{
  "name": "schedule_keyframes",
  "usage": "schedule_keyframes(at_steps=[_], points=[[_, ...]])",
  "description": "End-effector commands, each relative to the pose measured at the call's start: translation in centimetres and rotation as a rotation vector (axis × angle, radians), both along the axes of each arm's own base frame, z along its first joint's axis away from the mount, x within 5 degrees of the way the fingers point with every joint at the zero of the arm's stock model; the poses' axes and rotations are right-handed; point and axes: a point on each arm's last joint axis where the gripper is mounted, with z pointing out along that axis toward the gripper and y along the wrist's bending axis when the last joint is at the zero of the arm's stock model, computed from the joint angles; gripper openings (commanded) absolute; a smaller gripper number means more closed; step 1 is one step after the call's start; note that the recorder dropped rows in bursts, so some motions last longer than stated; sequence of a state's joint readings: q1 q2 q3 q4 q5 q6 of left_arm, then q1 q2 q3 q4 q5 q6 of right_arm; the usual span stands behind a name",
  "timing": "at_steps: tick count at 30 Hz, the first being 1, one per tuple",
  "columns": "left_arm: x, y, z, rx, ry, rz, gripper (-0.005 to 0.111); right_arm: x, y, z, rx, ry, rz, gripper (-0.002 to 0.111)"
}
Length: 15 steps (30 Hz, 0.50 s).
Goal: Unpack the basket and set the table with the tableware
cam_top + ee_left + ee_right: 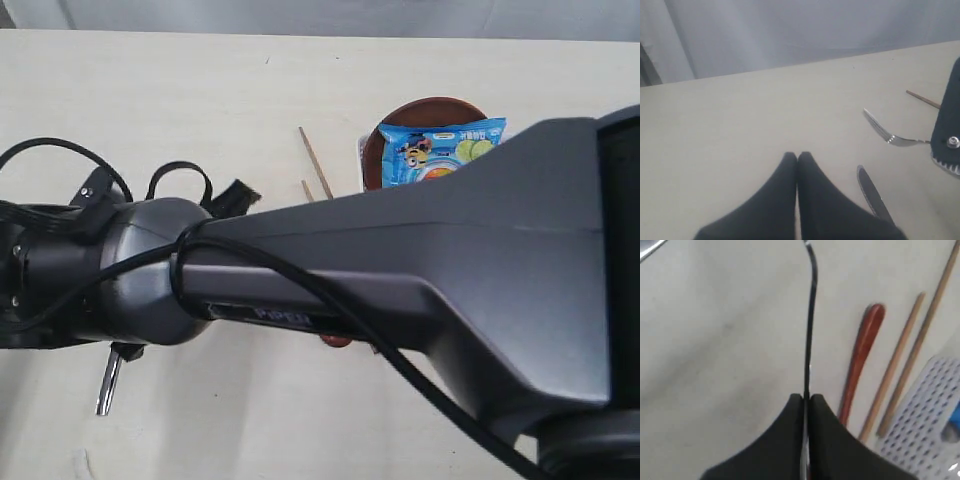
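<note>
My right hand [806, 397] is clamped on the fork [811, 330], which shows edge-on between its fingers. My left hand [797, 156] is closed and empty, and the knife [871, 192] lies on the bench [740, 125] just beside it. The spoon [862, 357] and 2 chopsticks [896, 370] lie side by side next to the basket [927, 415]. In the exterior view the plate [372, 160] sits upper right of centre, with the snack bag [440, 145] on it.

One blue snack bag [441, 150], printed with a yellow cartoon figure and lime slices, lay face up. A pale grey curtain [790, 35] hung behind.
</note>
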State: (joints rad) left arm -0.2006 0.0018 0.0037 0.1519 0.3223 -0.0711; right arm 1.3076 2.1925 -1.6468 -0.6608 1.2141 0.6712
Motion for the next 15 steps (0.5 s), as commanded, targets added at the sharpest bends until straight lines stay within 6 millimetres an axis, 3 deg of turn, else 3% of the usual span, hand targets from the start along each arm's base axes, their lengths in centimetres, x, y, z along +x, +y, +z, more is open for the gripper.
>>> schedule_keyframes(at_steps=[1,4,9,15], points=[[0.0,0.0,0.1,-0.005,-0.006,0.001,0.000,0.9,0.0,1.4,-0.174,-0.101,0.251,-0.001],[0.0,0.0,0.1,-0.005,-0.006,0.001,0.000,1.0,0.0,1.0,-0.306,-0.164,0.383,-0.001],[0.0,0.0,0.1,-0.005,-0.006,0.001,0.000,0.6,-1.0,-1.4,-0.472,-0.111,0.493,-0.001],[0.0,0.0,0.1,-0.005,-0.006,0.001,0.000,0.2,-2.1,-3.1,-0.501,-0.080,0.463,0.000]])
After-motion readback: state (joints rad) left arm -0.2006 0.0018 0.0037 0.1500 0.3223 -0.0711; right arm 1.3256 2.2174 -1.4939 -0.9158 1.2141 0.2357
